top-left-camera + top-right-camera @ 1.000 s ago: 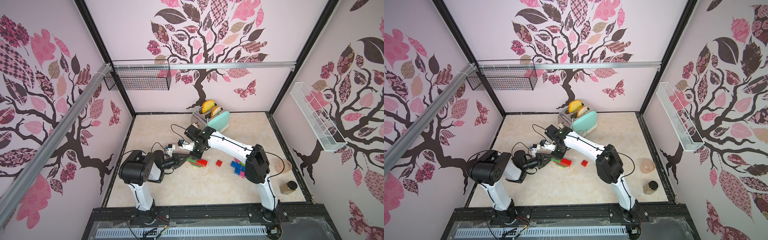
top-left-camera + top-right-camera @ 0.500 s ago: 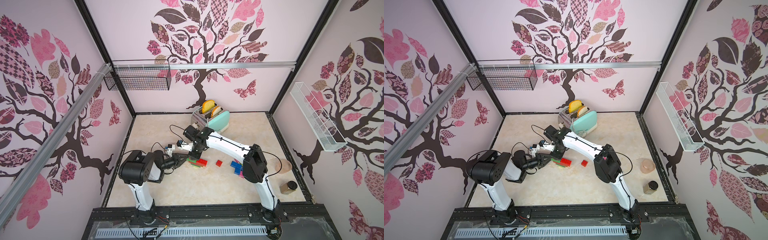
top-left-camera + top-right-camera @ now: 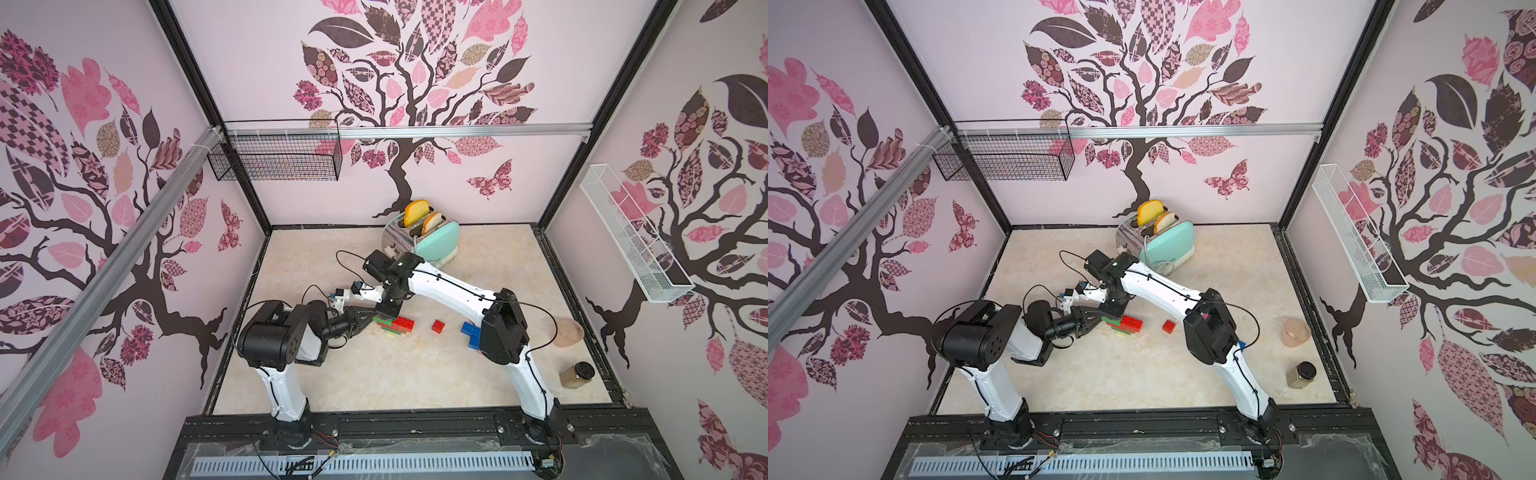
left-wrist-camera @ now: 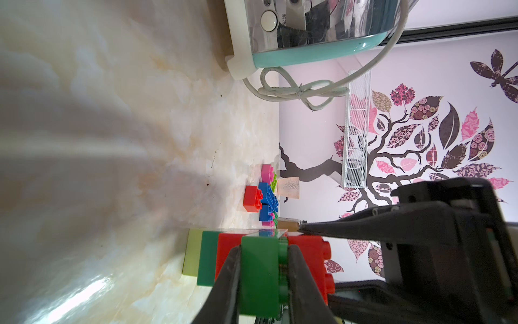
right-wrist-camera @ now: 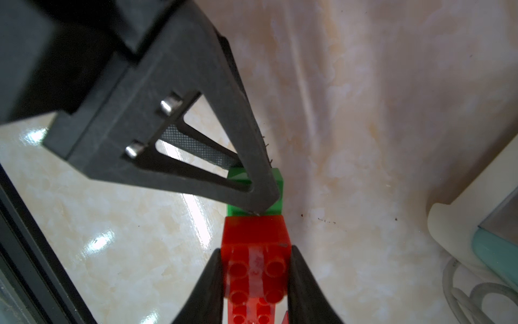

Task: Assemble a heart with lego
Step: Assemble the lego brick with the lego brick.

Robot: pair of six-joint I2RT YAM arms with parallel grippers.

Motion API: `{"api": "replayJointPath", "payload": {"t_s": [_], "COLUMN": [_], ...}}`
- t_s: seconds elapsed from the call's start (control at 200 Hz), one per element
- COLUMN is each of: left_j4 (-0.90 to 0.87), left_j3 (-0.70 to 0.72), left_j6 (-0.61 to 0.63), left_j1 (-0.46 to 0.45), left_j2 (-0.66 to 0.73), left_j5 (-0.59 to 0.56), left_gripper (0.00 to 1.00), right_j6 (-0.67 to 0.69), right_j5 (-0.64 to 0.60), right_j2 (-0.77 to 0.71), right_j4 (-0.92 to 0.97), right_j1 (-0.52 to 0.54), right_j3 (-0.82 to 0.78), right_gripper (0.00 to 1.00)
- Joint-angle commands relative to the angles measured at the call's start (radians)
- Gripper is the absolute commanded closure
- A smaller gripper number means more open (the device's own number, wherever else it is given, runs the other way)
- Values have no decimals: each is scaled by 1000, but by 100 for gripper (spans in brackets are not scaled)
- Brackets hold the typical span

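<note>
The lego stack (image 3: pixel 397 325) (image 3: pixel 1126 325) of red, green and lime bricks stands mid-table. My left gripper (image 3: pixel 371 321) (image 4: pixel 263 252) reaches in from the left and is shut on a green brick (image 4: pixel 260 275) at the stack's end. From above, my right gripper (image 3: pixel 387 312) (image 5: pixel 255 249) is shut on a red brick (image 5: pixel 256 269) that butts against the green brick (image 5: pixel 277 193). A loose red brick (image 3: pixel 437 326) (image 3: pixel 1169 326) lies to the right. Further right are blue bricks (image 3: pixel 471 332), and pink ones (image 4: pixel 266 171) behind them.
A mint toaster (image 3: pixel 424 239) with two bread slices and a looped cord (image 4: pixel 300 92) stands at the back. At the right edge are a pink cup (image 3: pixel 569 332) and a dark-lidded jar (image 3: pixel 577 375). A black wire basket (image 3: pixel 282 160) hangs on the back wall.
The right arm's elbow has drifted slightly left. Both grippers stay at the stack, closed as before.
</note>
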State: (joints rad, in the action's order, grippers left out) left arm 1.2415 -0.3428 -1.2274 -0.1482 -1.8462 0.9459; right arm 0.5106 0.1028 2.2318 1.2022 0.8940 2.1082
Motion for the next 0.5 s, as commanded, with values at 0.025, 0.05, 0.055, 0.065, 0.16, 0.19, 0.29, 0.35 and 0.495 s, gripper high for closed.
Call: {"api": "replayJointPath", "payload": {"t_s": [0.025, 0.05, 0.055, 0.065, 0.16, 0.19, 0.29, 0.35, 0.495], "left_j4": [15, 14, 15, 15, 15, 15, 15, 15, 15], "left_j3": [7, 7, 7, 7, 8, 8, 8, 7, 8], "left_j6": [25, 25, 25, 25, 25, 25, 26, 26, 26], "left_j1": [2, 2, 1, 1, 2, 1, 2, 0, 2], "left_j2": [-5, -4, -4, -4, -2, -4, -4, -5, -5], "left_j5": [2, 1, 1, 2, 2, 2, 1, 2, 1], "left_gripper": [87, 87, 87, 87, 87, 87, 87, 87, 87], "right_j6": [27, 26, 27, 28, 40, 42, 52, 59, 72], "right_j5": [3, 4, 4, 4, 8, 4, -22, -41, -42], "right_j2": [55, 59, 60, 60, 56, 53, 54, 53, 47], "right_j4": [60, 63, 64, 65, 59, 53, 55, 47, 27], "right_j1": [7, 7, 7, 6, 9, 9, 15, 19, 27], "right_j3": [56, 61, 62, 62, 43, 32, 23, 11, -12], "right_gripper": [79, 78, 78, 79, 79, 78, 79, 79, 79]}}
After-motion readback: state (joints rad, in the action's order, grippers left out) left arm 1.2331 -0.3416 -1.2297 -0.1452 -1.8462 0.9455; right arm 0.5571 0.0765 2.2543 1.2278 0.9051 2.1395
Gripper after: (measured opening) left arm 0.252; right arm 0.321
